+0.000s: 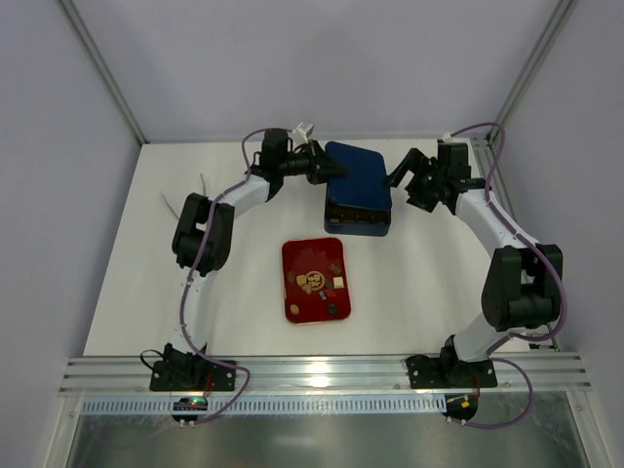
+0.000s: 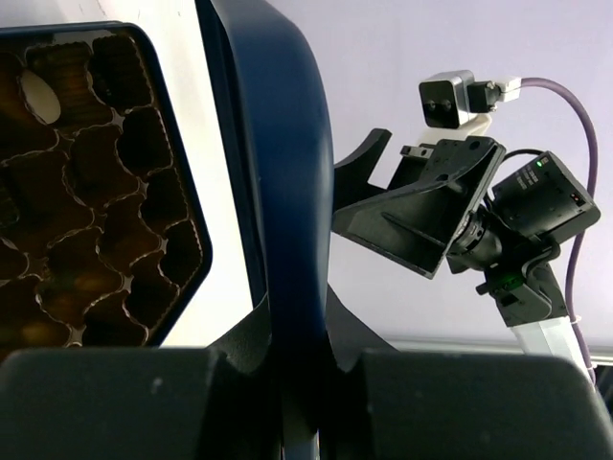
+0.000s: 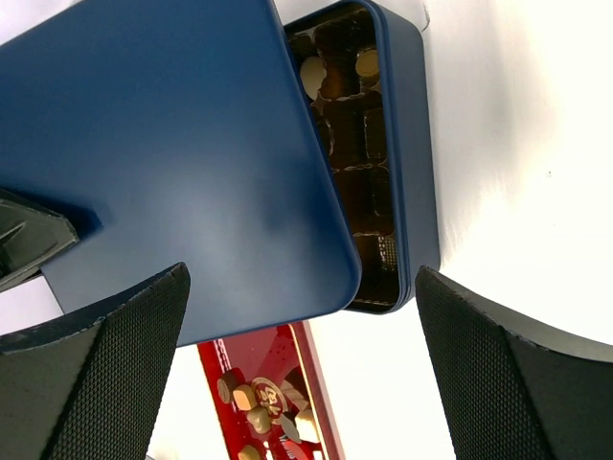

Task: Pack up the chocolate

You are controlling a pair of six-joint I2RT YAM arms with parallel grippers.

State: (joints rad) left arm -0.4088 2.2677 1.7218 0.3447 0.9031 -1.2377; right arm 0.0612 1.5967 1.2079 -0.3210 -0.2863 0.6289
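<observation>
- The dark blue box [image 1: 363,225] sits at the far middle of the table. Its lid [image 1: 357,175] lies over it, held up clear of the rim. In the right wrist view that leaves one strip of brown cells uncovered along the box's right side.
- The red tray [image 1: 297,304] lies nearer the arm bases than the box and apart from it. Its long axis runs near to far with a slight tilt.
- Your left gripper [image 1: 320,166] is closed on the lid's left edge. In the left wrist view the rim stands pinched between its fingers, so that arm is taken up.
- Your right gripper [image 1: 408,180] hangs just beside the box's right side. Its fingers are spread wide with nothing between them, so I judge it the arm to fetch with.
- The chocolate [image 1: 322,283] is in two places. A few pieces are clustered on the tray, and others already sit in the uncovered cells, cream ones at the far end.
- The relation to mind is that the tray pieces lie toward you and to the left of the open right fingers, well apart from them. They are a shade closer to the occupied left gripper.
- The pieces are square or round, so they have no long axis or heading to match. You can close from any side, though their neighbours sit close.
</observation>
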